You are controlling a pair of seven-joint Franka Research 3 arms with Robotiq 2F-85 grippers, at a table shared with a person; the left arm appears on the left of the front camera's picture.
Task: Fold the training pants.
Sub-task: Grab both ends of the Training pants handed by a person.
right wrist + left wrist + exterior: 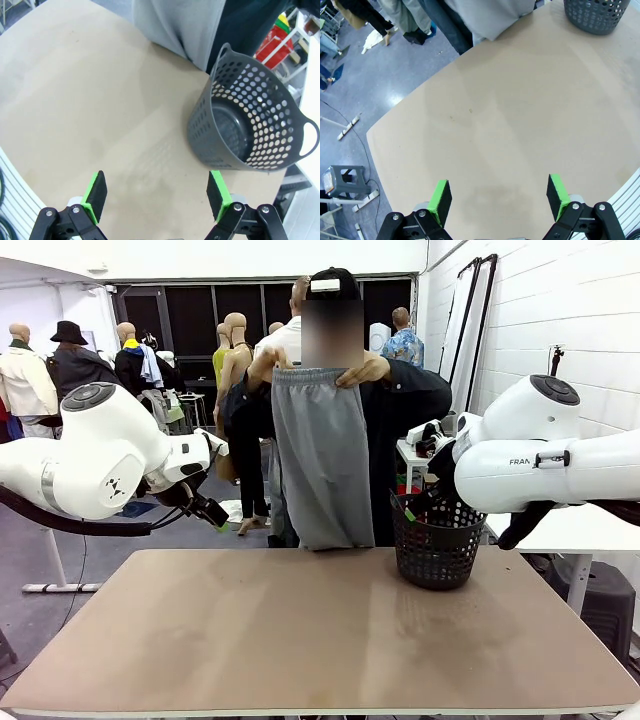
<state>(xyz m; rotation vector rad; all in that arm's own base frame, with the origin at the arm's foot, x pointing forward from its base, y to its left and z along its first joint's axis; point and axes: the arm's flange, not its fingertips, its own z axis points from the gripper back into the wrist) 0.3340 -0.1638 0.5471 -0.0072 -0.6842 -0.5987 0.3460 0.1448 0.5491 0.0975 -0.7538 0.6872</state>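
A person at the table's far side holds the light grey training pants point(322, 455) up by the waistband with both hands, the legs hanging down to the table's far edge. The pants' lower part shows in the left wrist view point(492, 15) and in the right wrist view point(182, 27). My left gripper point(212, 512) hovers above the table's far left side, well clear of the pants. In its own view the left gripper point(498, 197) is open over bare tabletop. My right gripper point(156, 192) is open too, above the table beside the basket; the front view shows it point(420, 502) by the basket's rim.
A dark perforated basket point(436, 540) stands empty at the table's far right, seen from above in the right wrist view point(250, 125). The brown tabletop point(300, 630) spreads wide in front of it. A white side table point(580, 530) stands to the right.
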